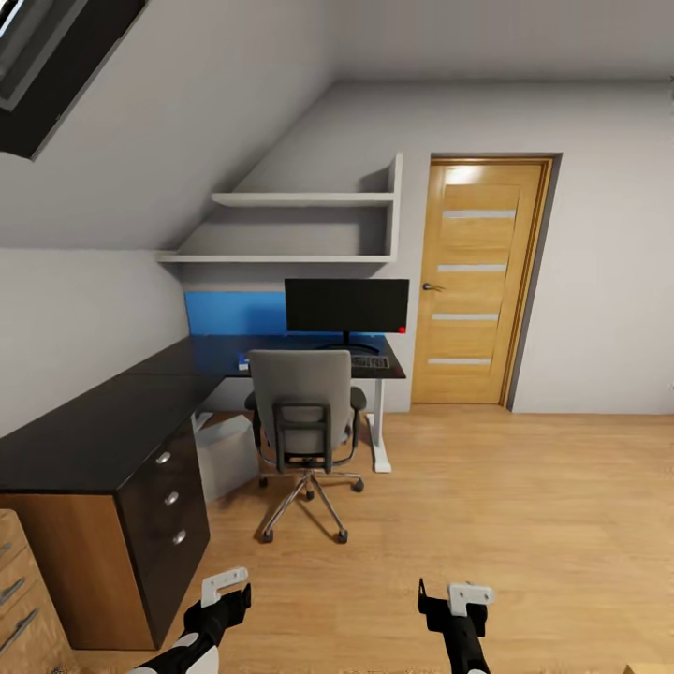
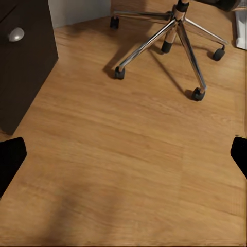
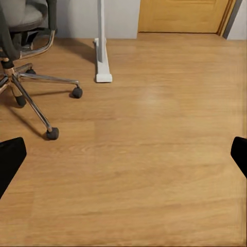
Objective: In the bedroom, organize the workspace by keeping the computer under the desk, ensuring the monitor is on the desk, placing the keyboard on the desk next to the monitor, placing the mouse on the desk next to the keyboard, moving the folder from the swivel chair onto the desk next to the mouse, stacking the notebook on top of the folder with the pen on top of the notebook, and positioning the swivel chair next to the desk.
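in the head view the desk (image 1: 281, 360) runs along the far wall, and everything is placed from it: the monitor (image 1: 346, 306) stands upright on its top toward the door-side end, the keyboard (image 1: 369, 361) lies on the top just in front of the monitor's foot, and the swivel chair (image 1: 302, 407) sits pushed up against the desk's front edge, its back turned to the robot, so the seat and whatever lies on it are hidden; a pale box that may be the computer (image 1: 227, 457) rests on the floor under the desk beside the drawers; mouse, folder, notebook and pen cannot be made out. the left gripper (image 1: 225, 587) and right gripper (image 1: 456, 599) hang low and well short of the desk, likely carried clear while the robot approaches. in the left wrist view the fingers (image 2: 11, 158) sit far apart at the picture's edges, holding nothing, above bare floor before the chair's star base. in the right wrist view the fingers (image 3: 10, 157) are likewise spread wide and empty, with the desk's white leg (image 3: 102, 46) beyond
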Robot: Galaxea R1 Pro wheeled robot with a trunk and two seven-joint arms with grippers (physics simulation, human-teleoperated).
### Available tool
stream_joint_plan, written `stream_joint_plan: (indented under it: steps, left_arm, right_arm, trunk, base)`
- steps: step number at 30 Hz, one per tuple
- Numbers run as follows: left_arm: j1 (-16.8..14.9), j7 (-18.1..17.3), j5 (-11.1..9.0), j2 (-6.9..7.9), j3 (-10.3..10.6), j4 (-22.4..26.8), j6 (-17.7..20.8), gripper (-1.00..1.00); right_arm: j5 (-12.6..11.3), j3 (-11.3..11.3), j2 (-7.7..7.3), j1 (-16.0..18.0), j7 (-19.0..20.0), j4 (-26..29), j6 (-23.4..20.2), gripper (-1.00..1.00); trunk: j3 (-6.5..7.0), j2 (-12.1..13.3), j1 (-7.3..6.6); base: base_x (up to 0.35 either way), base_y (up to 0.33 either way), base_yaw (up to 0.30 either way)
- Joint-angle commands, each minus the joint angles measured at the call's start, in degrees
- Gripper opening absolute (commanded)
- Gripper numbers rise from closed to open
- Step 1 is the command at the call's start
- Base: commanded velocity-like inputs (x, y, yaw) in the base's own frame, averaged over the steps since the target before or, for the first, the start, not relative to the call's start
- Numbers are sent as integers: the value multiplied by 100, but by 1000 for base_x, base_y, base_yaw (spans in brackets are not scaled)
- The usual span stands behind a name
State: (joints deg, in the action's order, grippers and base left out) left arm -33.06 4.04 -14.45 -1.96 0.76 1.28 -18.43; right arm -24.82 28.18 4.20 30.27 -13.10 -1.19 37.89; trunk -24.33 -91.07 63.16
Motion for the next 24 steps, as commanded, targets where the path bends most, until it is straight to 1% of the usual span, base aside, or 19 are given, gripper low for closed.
stream_joint_plan:
  steps: [1, 13, 15, 17, 18, 20, 21, 24]
  left_arm:
    - [-5, 18, -14, 0, 12, -4, -19, 100]
    - [3, 91, -14, 9, 12, -4, -6, 100]
    - [42, 98, -14, 10, 12, -4, -4, 100]
    - [123, 102, -14, 11, 12, -4, -5, 100]
    - [166, 105, -14, 11, 12, -4, -4, 100]
    - [197, 105, -14, 12, 12, -4, -5, 100]
    - [243, 109, -14, 12, 12, -4, -8, 100]
    - [398, 111, -14, 12, 12, -4, -22, 100]
  right_arm:
    - [-21, 48, 4, 6, -28, -13, 16, 100]
    - [1, 40, -38, 4, -26, -13, -1, 100]
    - [2, 39, -56, -5, -26, -16, -17, 100]
    - [2, 39, -116, -63, -26, -19, -26, 100]
    - [3, 41, -166, -149, -26, -20, -30, 100]
    - [3, 41, -205, -252, -26, -20, -32, 100]
    - [3, 40, -234, -345, -26, -21, -34, 100]
    - [3, 41, -268, -450, -26, -21, -27, 100]
  trunk:
    - [12, 37, -26]
    - [227, 518, -290]
    - [263, 599, -334]
    - [299, 679, -377]
    - [317, 719, -399]
    - [353, 799, -443]
    - [371, 839, -465]
    - [425, 960, -531]
  base:
    - [-306, -82, 0]
    - [-312, -94, 0]
    - [-313, -98, 0]
    - [-267, -85, 0]
    - [-159, -51, 0]
    - [-114, -37, 0]
    - [-65, -21, 0]
    - [-42, -14, 0]
